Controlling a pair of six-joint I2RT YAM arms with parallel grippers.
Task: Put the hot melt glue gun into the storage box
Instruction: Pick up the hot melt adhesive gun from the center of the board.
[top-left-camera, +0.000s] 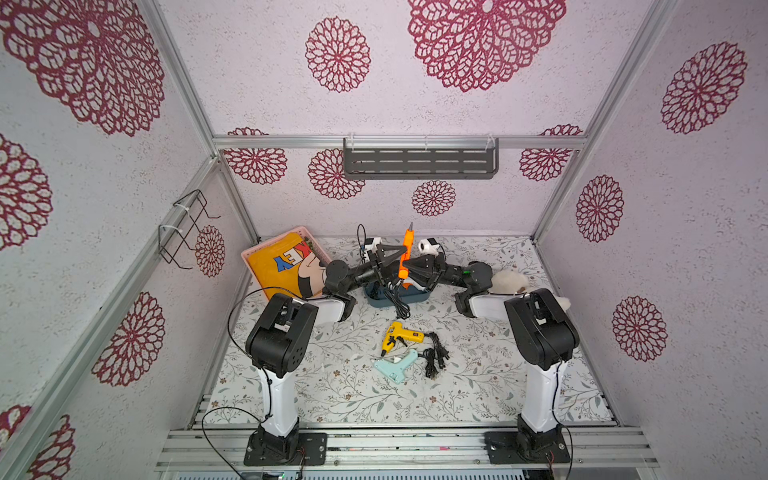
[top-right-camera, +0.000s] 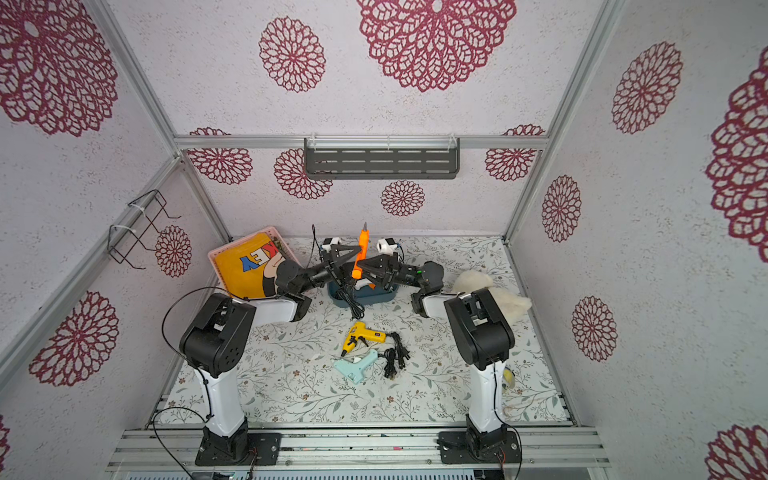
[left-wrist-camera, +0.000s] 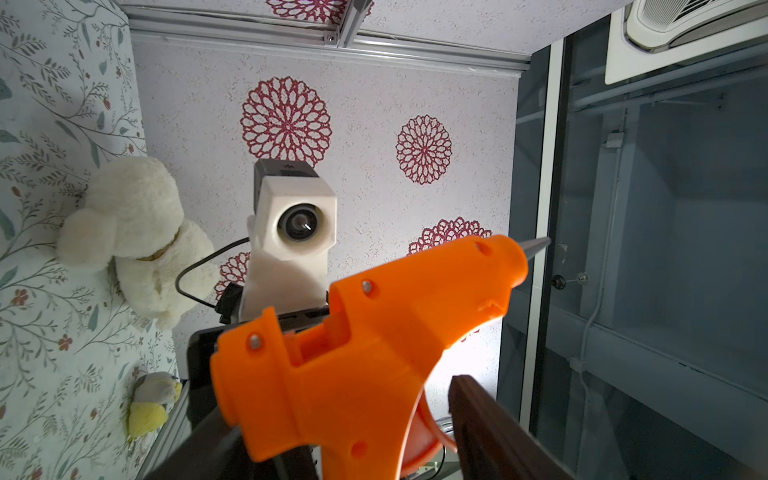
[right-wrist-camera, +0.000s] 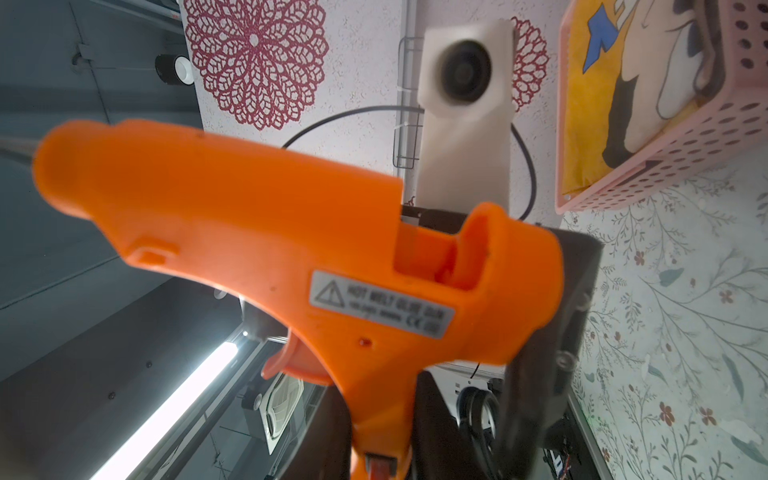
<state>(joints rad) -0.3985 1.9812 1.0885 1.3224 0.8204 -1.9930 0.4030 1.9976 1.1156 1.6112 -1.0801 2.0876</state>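
An orange hot melt glue gun (top-left-camera: 405, 253) (top-right-camera: 360, 253) is held upright, nozzle up, above the dark teal storage box (top-left-camera: 417, 297) (top-right-camera: 376, 296). My right gripper (top-left-camera: 409, 269) (right-wrist-camera: 382, 436) is shut on the gun's handle (right-wrist-camera: 291, 249). From the other side, my left gripper (top-left-camera: 397, 259) (left-wrist-camera: 345, 436) stands open around the same gun (left-wrist-camera: 374, 353). One of its fingers (left-wrist-camera: 478, 415) stands apart from the grip, with a gap by the trigger. A black cord (top-left-camera: 399, 305) hangs over the box's front wall.
A yellow glue gun (top-left-camera: 399, 334), a pale teal glue gun (top-left-camera: 395, 365) and bundled black cords (top-left-camera: 436, 357) lie on the floral table in front of the box. A pink lattice basket (top-left-camera: 270, 240) with a yellow cushion stands at the back left. A white plush toy (top-left-camera: 509, 282) lies at the right.
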